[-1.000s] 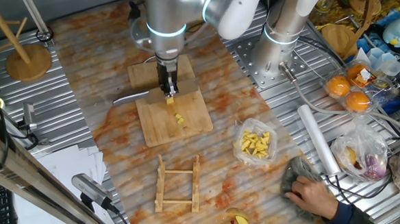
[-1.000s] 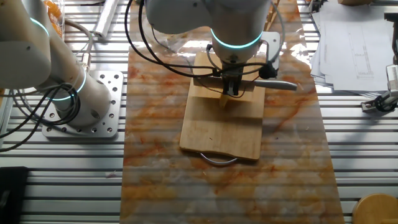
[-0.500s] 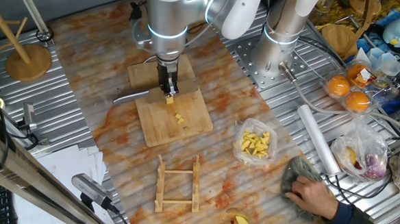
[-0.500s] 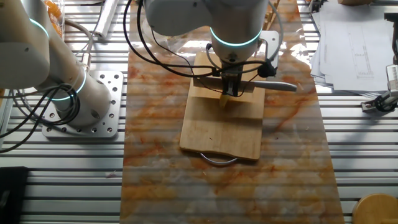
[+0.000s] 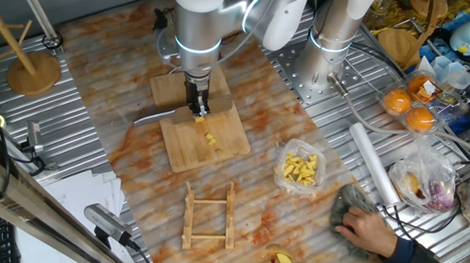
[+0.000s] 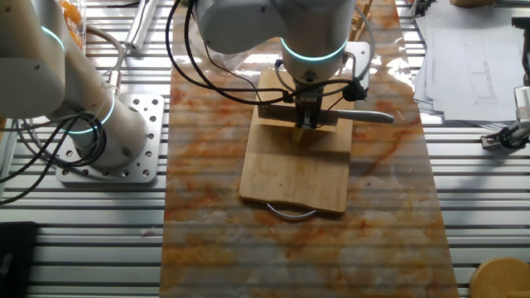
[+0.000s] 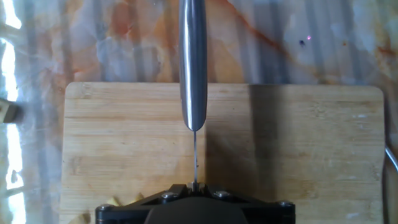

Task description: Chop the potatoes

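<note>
1. My pincer (image 5: 197, 108) hung low over the bamboo cutting board (image 5: 218, 147), pinching a knife (image 6: 364, 117). The steel handle stuck out sideways past the board's edge; in the hand view the handle (image 7: 193, 62) ran straight away from my fingers with the thin spine of the blade below it.
2. The potato (image 5: 199, 119) sat on the board right under the blade, a small pale-yellow piece. A few cut yellow bits (image 5: 211, 139) lay just beside it, nearer the board's edge.
3. In the other fixed view the potato (image 6: 300, 134) showed as a yellow sliver below my fingers. Whether the edge was touching it or just above it I could not tell from these angles.
4. Handling judgement: raw peeled potato should be firm but brittle under a blade, light, and wet-slick on its cut faces. A piece this small will likely skid or roll on bamboo if the edge lands off-centre. Nothing held it down, so a straight vertical press through the middle looked safest.
5. Grip judgement: my hold belonged on the knife, on the blade near the middle of its length, and that is where it was.
6. Writing: no brand, label or lettering readable on knife or board. Sheets of paper (image 6: 472, 50) carried faint drawings, too small to read.
</note>
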`<state>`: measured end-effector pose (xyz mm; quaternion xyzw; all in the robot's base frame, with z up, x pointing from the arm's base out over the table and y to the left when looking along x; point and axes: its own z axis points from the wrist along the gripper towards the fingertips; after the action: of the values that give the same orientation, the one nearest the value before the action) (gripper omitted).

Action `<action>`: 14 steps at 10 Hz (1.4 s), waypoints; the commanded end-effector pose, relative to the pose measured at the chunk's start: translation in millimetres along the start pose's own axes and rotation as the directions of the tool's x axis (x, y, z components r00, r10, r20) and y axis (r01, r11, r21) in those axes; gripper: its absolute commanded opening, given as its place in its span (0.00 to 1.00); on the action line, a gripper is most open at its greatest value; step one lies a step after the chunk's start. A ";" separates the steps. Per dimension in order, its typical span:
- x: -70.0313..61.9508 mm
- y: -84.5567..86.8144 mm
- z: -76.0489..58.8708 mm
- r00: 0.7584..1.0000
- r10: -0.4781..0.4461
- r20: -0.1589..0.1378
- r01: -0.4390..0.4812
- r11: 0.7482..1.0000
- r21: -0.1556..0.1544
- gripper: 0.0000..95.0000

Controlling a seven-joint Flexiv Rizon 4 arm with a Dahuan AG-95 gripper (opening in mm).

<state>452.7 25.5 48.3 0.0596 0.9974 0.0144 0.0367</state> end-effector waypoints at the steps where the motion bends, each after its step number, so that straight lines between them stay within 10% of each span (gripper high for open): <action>1: 1.3 -1.2 1.1 1.000 0.001 -0.002 -0.001 1.000 -0.010 0.00; 7: 1.6 1.1 15.4 1.000 -0.007 -0.005 0.007 1.000 0.001 0.00; 14: 0.8 -1.1 -18.4 1.000 -0.022 -0.004 0.022 0.999 -0.027 0.00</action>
<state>445.1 23.7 72.6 0.0465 0.9980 0.0282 0.0336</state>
